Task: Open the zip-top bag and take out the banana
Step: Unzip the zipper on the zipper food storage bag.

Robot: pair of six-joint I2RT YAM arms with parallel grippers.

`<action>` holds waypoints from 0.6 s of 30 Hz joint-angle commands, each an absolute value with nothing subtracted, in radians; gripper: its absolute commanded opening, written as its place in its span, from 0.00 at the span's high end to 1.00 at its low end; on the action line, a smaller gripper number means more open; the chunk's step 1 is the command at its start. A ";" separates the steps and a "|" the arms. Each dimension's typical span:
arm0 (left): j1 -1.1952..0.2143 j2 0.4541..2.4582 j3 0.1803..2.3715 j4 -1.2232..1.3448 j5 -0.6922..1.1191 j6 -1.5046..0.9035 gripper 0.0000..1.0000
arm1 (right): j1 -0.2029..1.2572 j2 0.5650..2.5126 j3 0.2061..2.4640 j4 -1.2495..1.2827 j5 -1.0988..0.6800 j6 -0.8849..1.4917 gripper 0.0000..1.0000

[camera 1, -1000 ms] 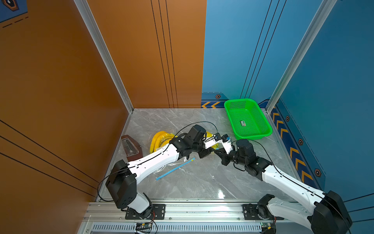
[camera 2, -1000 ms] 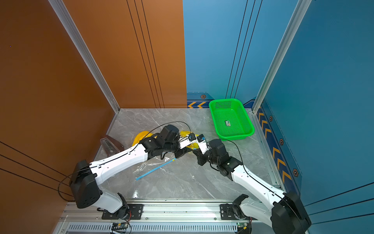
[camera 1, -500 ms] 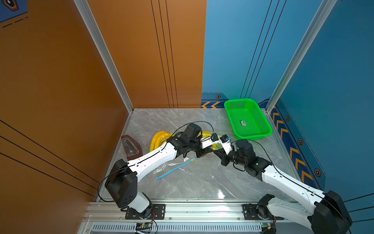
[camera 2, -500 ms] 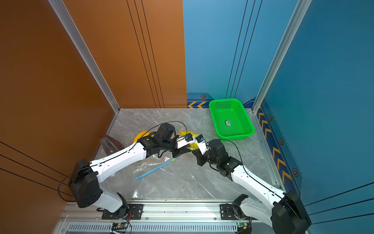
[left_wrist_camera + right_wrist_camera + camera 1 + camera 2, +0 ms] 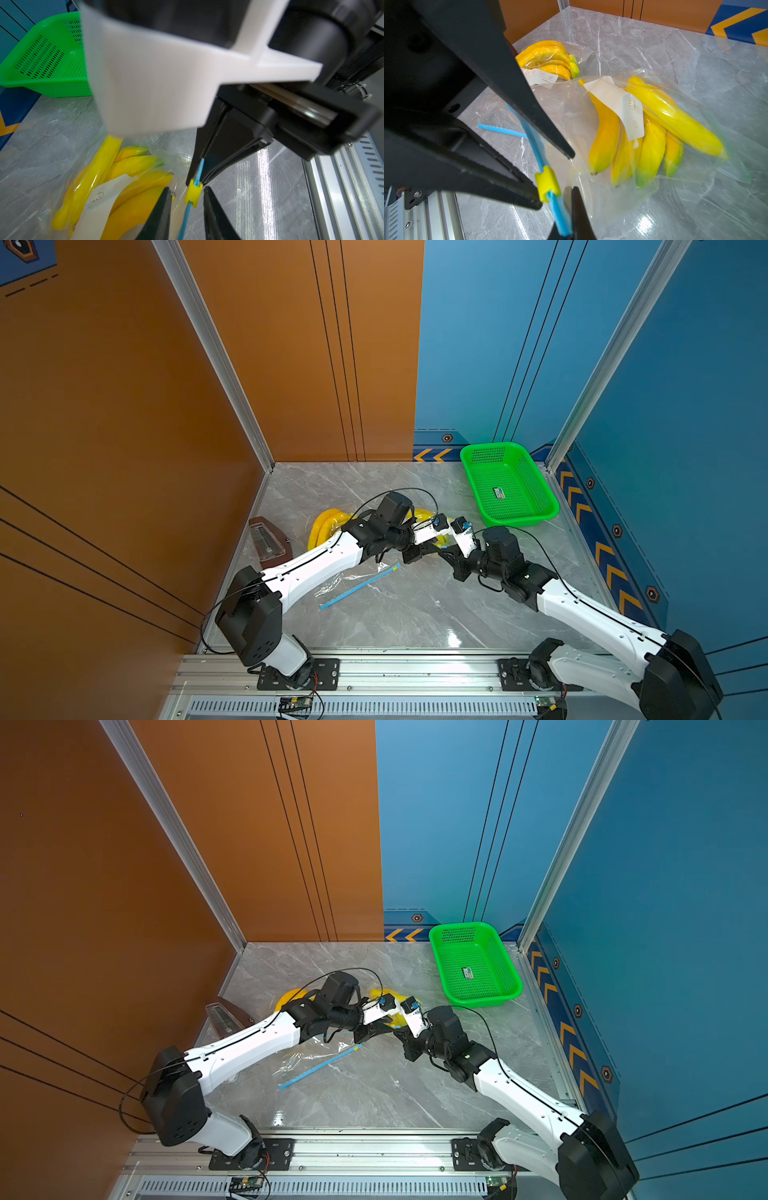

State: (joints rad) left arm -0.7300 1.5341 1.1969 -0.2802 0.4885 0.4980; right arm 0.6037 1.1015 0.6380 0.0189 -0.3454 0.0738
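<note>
Over zip-top bag (image 5: 571,116), left gripper (image 5: 187,188) narrowed, spread astride slider (image 5: 193,194), right gripper (image 5: 566,220) pinching zip strip (image 5: 558,214)

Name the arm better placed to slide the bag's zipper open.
Left. The left gripper straddles the yellow slider, jaws apart, while the right gripper is shut on the blue zipper strip, probably anchoring it.
</note>
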 commanded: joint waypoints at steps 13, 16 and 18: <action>-0.723 1.558 1.214 -0.274 0.552 0.515 0.81 | 0.611 1.110 0.653 0.029 -0.354 0.058 1.00; -0.717 1.555 1.207 -0.274 0.540 0.515 0.87 | 0.610 1.108 0.651 0.033 -0.351 0.063 1.00; -0.712 1.549 1.202 -0.274 0.537 0.515 0.90 | 0.608 1.106 0.649 0.037 -0.351 0.064 1.00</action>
State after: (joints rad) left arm -0.7261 1.5509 1.1973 -0.2802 0.5255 0.5091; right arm 0.6041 1.1065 0.6380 0.0196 -0.3447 0.0742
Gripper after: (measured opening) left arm 0.112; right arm 0.039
